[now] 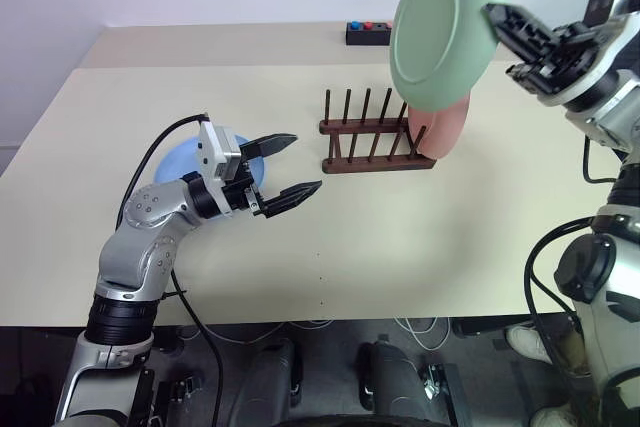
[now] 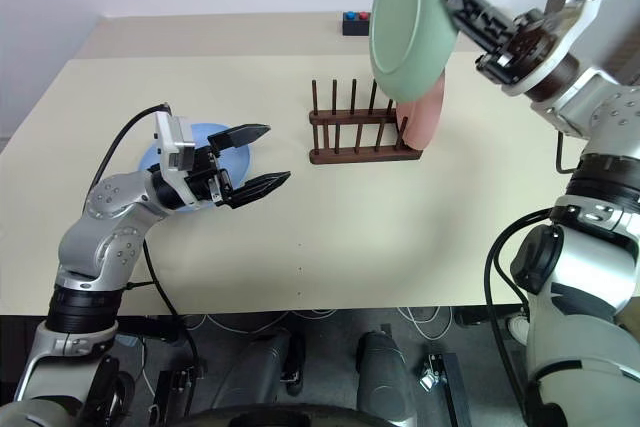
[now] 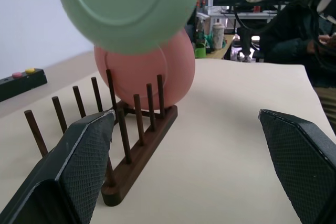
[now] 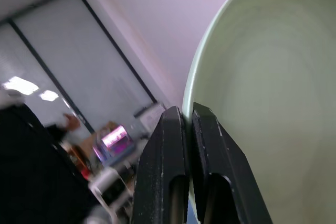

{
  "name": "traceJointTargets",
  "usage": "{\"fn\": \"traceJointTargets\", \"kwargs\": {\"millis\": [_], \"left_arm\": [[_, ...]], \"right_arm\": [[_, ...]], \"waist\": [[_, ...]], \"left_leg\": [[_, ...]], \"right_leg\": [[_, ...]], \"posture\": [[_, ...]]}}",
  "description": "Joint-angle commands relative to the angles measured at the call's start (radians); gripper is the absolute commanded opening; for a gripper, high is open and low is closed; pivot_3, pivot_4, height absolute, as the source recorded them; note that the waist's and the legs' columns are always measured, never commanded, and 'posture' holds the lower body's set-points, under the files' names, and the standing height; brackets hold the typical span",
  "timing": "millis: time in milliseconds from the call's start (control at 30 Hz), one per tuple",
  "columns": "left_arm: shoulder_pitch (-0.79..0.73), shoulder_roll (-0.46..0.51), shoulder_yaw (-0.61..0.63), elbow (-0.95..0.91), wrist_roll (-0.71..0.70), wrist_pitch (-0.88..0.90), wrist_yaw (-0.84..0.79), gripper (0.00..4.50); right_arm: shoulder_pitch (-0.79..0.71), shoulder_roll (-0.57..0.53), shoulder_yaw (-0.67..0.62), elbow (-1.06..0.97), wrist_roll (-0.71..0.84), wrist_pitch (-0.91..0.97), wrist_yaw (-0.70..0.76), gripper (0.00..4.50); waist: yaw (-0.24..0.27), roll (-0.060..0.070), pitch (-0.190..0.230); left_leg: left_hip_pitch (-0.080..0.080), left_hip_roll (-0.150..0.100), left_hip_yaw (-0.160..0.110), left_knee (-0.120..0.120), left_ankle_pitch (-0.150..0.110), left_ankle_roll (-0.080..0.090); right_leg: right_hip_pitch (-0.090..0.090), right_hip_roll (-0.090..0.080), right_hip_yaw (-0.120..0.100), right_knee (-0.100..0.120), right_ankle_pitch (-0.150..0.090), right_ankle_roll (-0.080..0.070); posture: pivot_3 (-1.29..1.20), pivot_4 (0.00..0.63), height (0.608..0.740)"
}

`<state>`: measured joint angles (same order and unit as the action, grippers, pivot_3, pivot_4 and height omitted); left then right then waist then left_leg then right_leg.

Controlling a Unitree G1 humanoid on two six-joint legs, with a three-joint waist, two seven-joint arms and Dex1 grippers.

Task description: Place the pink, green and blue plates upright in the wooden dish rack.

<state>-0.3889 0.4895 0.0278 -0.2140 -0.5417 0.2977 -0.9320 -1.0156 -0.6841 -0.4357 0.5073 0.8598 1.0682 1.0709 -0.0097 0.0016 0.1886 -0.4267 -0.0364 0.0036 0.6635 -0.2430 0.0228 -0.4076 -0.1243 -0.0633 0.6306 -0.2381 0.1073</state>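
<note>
My right gripper [image 1: 497,19] is shut on the rim of the green plate [image 1: 445,25], holding it on edge in the air above the right end of the wooden dish rack [image 1: 375,137]. The pink plate [image 1: 447,127] stands upright in the rack's rightmost slot, partly hidden behind the green one. Flat on the table at the left lies the blue plate [image 1: 178,160], mostly covered by my left arm. My left gripper [image 1: 288,165] hovers open and empty just right of the blue plate, pointing toward the rack.
A small black box with coloured buttons [image 1: 367,32] sits at the table's far edge behind the rack. The table [image 1: 400,247] is bare between the rack and its front edge. Cables hang below that front edge.
</note>
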Motion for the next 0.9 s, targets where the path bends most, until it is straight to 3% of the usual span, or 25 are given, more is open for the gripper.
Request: {"fn": "traceJointTargets", "kwargs": {"millis": [33, 600, 900], "left_arm": [[0.001, 0.012, 0.024, -0.039, -0.015, -0.006, 0.000, 4.50], [0.011, 0.011, 0.015, -0.052, -0.018, -0.007, 0.008, 4.50], [0.019, 0.013, 0.017, -0.061, -0.020, -0.006, 0.012, 4.50]], "right_arm": [[0.006, 0.001, 0.015, -0.033, -0.004, -0.032, 0.010, 0.08], [0.027, 0.069, 0.003, -0.099, 0.066, 0.020, -0.096, 0.08], [0.071, 0.082, 0.038, -0.129, 0.032, -0.027, -0.115, 0.08]], "waist": [[0.000, 0.000, 0.000], [0.000, 0.000, 0.000], [0.000, 0.000, 0.000]], "left_leg": [[0.000, 0.000, 0.000, 0.000, 0.000, 0.000], [0.000, 0.000, 0.000, 0.000, 0.000, 0.000], [0.000, 0.000, 0.000, 0.000, 0.000, 0.000]], "right_leg": [[0.000, 0.000, 0.000, 0.000, 0.000, 0.000], [0.000, 0.001, 0.000, 0.000, 0.000, 0.000], [0.000, 0.001, 0.000, 0.000, 0.000, 0.000]], "posture": [[0.00, 0.150, 0.735], [0.00, 0.150, 0.735], [0.00, 0.150, 0.735]]}}
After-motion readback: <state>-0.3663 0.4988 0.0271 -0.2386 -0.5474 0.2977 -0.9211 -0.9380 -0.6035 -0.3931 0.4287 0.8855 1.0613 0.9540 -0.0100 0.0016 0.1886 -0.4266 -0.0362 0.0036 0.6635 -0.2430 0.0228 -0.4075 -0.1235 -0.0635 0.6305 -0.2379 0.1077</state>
